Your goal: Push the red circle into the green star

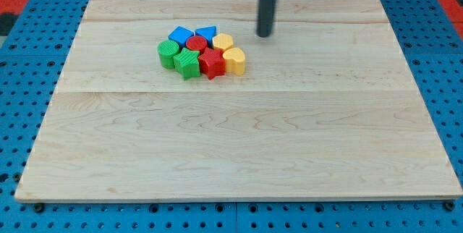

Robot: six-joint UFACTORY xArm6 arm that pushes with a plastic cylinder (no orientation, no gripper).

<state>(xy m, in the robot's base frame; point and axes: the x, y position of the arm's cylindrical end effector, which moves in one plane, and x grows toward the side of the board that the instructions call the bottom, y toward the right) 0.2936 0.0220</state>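
Red circle [196, 43] already looks jammed against the green star [187, 63] – the fingerless tip [265, 35] sits upper right, touching nothing.

Straight dark rod [268, 5], round in section, smooth matte grey-black finish, uniform width, ending in blunt flat tip [265, 35].
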